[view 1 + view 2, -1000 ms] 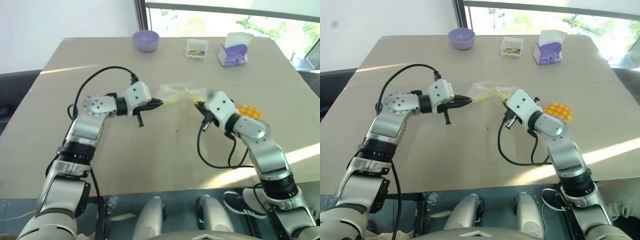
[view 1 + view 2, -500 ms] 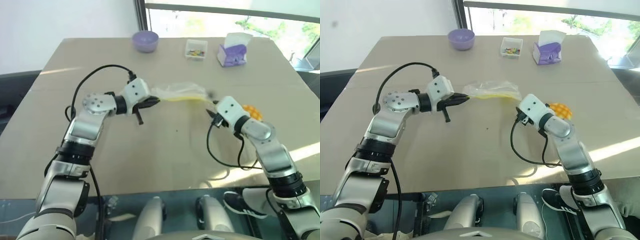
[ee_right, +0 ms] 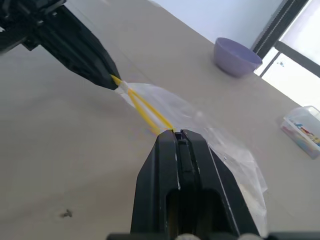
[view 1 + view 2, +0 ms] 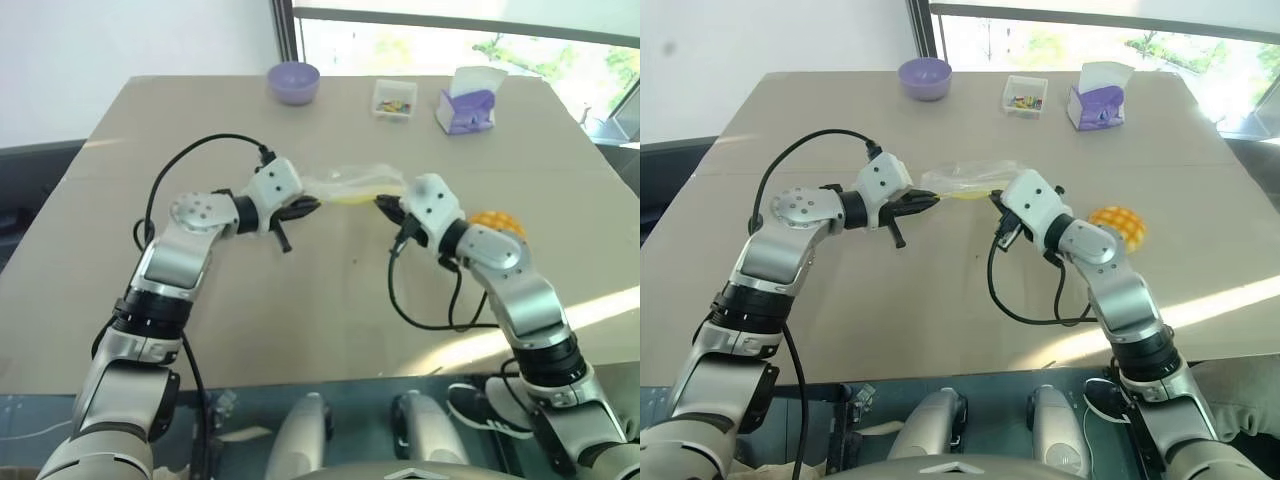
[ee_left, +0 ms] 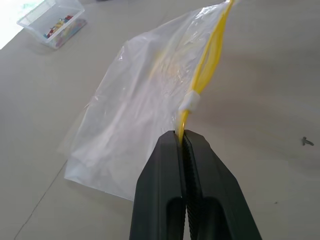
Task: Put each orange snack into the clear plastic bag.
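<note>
Yellow zip strip [image 5: 202,85] runs taut between my two end effectors, its long axis across the middle of the head view. My left end effector [image 4: 312,206] is clamped on one end of the clear plastic bag [image 4: 350,182], my right end effector [image 4: 385,205] pinched on the strip. The orange snack [image 4: 497,222] sits on the table [image 4: 300,300] at centre right, behind my right forearm, so nearer that arm.

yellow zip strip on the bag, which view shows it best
The left wrist view: the yellow zip strip runs long and close from the left gripper. The right wrist view shows a short stretch; the eye views show a thin line.
</note>
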